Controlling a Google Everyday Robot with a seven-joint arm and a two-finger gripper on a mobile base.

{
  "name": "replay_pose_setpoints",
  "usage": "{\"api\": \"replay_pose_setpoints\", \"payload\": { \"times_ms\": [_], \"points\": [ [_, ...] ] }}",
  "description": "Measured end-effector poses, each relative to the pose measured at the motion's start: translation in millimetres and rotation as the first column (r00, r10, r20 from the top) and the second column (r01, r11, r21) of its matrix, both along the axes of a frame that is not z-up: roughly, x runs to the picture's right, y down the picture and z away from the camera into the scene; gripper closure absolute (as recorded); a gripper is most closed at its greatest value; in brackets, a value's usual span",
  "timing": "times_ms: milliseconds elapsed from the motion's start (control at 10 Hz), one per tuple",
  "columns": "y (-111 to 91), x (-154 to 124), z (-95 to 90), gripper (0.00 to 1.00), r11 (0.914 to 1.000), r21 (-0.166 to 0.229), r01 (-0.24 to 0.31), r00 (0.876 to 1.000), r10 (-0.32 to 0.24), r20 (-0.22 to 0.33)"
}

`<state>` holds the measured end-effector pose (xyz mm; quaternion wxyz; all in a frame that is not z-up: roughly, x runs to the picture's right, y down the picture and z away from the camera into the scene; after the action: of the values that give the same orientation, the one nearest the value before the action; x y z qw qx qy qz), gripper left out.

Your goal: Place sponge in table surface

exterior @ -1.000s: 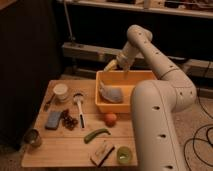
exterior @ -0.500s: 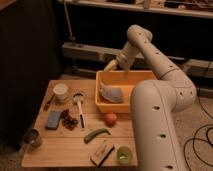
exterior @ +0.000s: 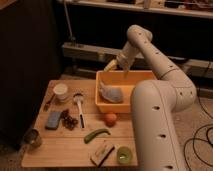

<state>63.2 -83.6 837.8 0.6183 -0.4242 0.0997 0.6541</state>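
My gripper (exterior: 112, 65) hangs open and empty over the orange plastic tub (exterior: 98, 91). The flat blue sponge (exterior: 53, 120) lies well apart, lower left in the camera view, on the pale plank tabletop (exterior: 65, 146).

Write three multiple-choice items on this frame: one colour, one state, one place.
1. The tub is:
A) orange-yellow
B) green
C) white

2. The gripper, up by the tub's back rim, is:
A) open, holding nothing
B) shut tight
C) hidden

3. The sponge lies:
A) in the tub
B) in the gripper
C) on the table surface, left side

Answers:
1 A, the tub's walls are orange-yellow.
2 A, the fingers stand apart with nothing between them.
3 C, the sponge sits flat on the planks near the left edge.
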Motion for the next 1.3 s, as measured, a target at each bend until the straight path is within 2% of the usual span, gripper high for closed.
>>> {"api": "replay_pose_setpoints", "payload": {
  "times_ms": [100,200,400,500,700,800,900,1000,1100,1300],
  "points": [
    [0,-1,-0.6,0.2,0.9998,0.013,0.017,1.0,-0.017,-0.007],
    [4,-15,-6.9,0.2,0.9977,0.041,0.054,0.998,-0.054,-0.01],
    [12,-30,-17.8,0.2,0.9927,0.076,0.094,0.996,-0.094,-0.002],
    [21,-42,-31.3,0.2,0.9856,0.111,0.127,0.992,-0.129,0.013],
    [42,-67,-56.6,0.2,0.9707,0.156,0.183,0.98,-0.193,0.052],
    [58,-81,-69.7,0.2,0.9559,0.175,0.236,0.963,-0.254,0.091],
    [72,-99,-84.7,0.2,0.9362,0.2,0.289,0.938,-0.319,0.137],
    [79,-105,-90.1,0.2,0.9269,0.209,0.311,0.926,-0.346,0.154],
    [82,-108,-93.2,0.2,0.9221,0.215,0.322,0.919,-0.358,0.162],
    [81,-106,-91.1,0.2,0.9224,0.214,0.321,0.921,-0.357,0.157]
  ]
}}
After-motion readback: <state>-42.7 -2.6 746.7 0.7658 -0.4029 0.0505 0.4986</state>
